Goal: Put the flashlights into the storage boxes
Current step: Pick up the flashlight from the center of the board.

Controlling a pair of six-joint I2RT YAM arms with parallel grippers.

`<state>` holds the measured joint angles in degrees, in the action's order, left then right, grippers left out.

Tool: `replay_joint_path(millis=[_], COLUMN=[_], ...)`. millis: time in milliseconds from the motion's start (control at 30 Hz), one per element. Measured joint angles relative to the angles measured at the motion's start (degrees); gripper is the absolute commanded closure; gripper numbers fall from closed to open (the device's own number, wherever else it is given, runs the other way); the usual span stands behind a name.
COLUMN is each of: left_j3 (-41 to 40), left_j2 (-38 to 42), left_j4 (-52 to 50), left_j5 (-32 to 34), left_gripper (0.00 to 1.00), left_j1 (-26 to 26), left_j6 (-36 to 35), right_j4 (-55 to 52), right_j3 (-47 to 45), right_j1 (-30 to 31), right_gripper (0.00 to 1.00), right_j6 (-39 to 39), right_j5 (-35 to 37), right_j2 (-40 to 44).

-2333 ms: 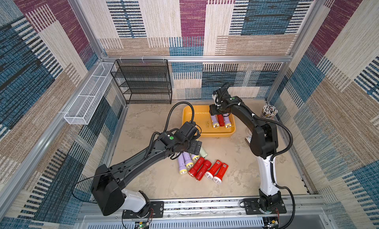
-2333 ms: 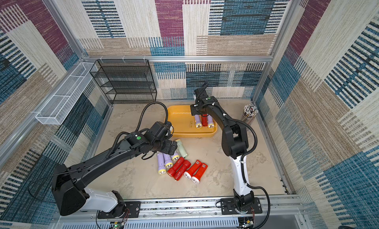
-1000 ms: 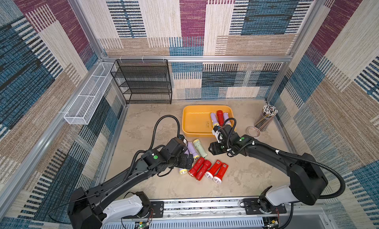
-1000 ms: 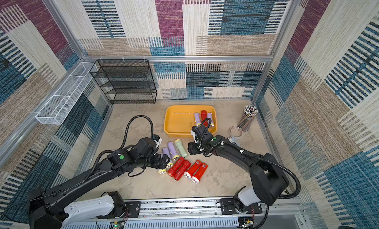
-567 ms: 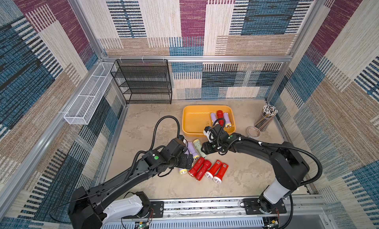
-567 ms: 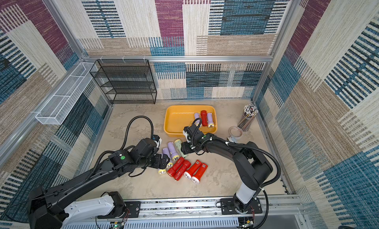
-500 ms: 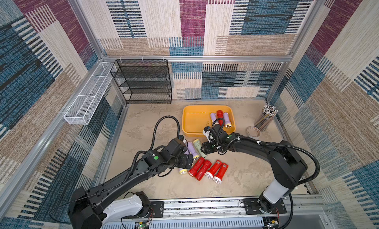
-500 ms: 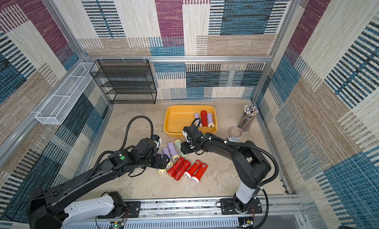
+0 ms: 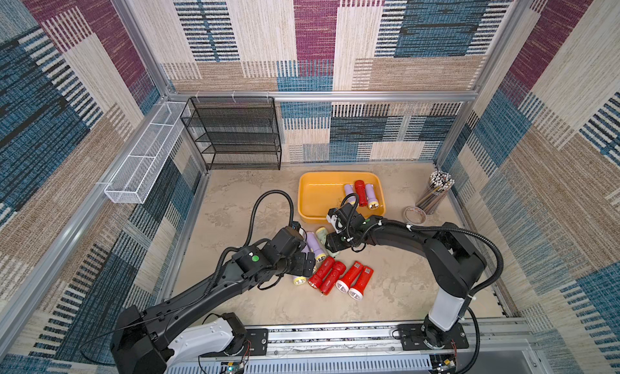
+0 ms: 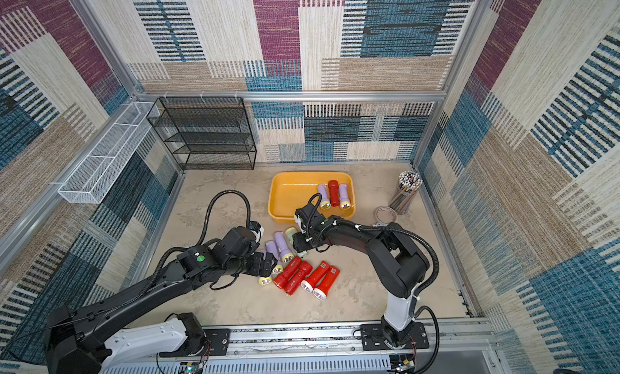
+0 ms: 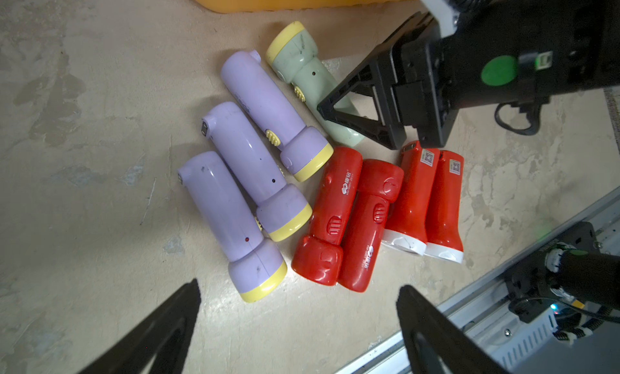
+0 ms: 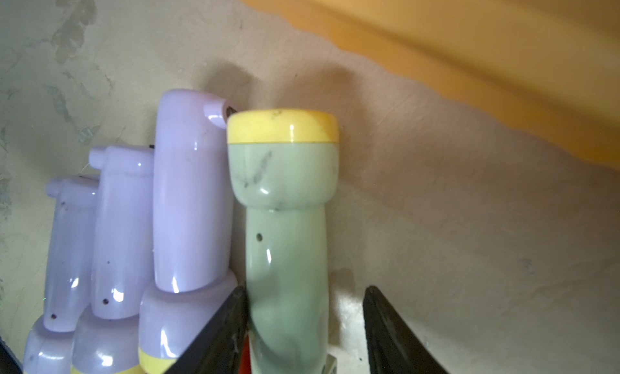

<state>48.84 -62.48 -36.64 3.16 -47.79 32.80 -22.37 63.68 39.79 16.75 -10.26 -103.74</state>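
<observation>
The right gripper [image 12: 303,290] straddles the green flashlight [image 12: 285,221] near its tail, jaws part-way in and not yet clamped. One finger [image 12: 228,325] lies against the body; the other stands off it with bare table between.

The step in hand is this pick. To do it well, I judge the jaws should close until both pads bear on the body, and the lift should then go straight up. The finger on the crowded side sits wedged between the green body and the head of the nearest lilac flashlight [image 12: 191,194], which could be dragged along. The hold is far back from the head, so the front may droop; a firm squeeze and a slow lift would suit.

The green flashlight lies flat on the table, its long axis in line with the gripper's reach and square to the closing line. Its yellow head points away from the palm, ahead of the fingertips, toward the tray [image 9: 318,196] just beyond it. The lilac flashlights beside it run nearly parallel but point the opposite way, heads back toward the gripper.

The left gripper [image 11: 298,288] hangs released, jaws wide and nothing between them, above the lilac and red flashlights [image 11: 339,204]. Three flashlights already lie in the tray.
</observation>
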Motion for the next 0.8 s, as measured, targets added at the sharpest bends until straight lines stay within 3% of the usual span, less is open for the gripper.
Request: replay_joint_path(millis=[133,367,800], left_j3=[-0.2,-0.7,-0.6], left_j2=[0.3,0.9,1.0], left_j4=[0.0,0.0,0.2], left_j5=[0.2,1.0,1.2], left_gripper=[0.05,0.05,0.05], left_j1=[0.0,0.0,0.0], left_j6=[0.0,0.0,0.0], right_j4=[-0.1,-1.3,-6.4], right_j3=[1.0,2.2,2.6], right_j1=[0.2,0.4,0.7], right_gripper=[0.44,0.58,0.57], right_j6=[-0.3,-0.4,-0.4], right_j5=[0.3,1.3,1.9], right_j2=[-1.7,-2.9,7.3])
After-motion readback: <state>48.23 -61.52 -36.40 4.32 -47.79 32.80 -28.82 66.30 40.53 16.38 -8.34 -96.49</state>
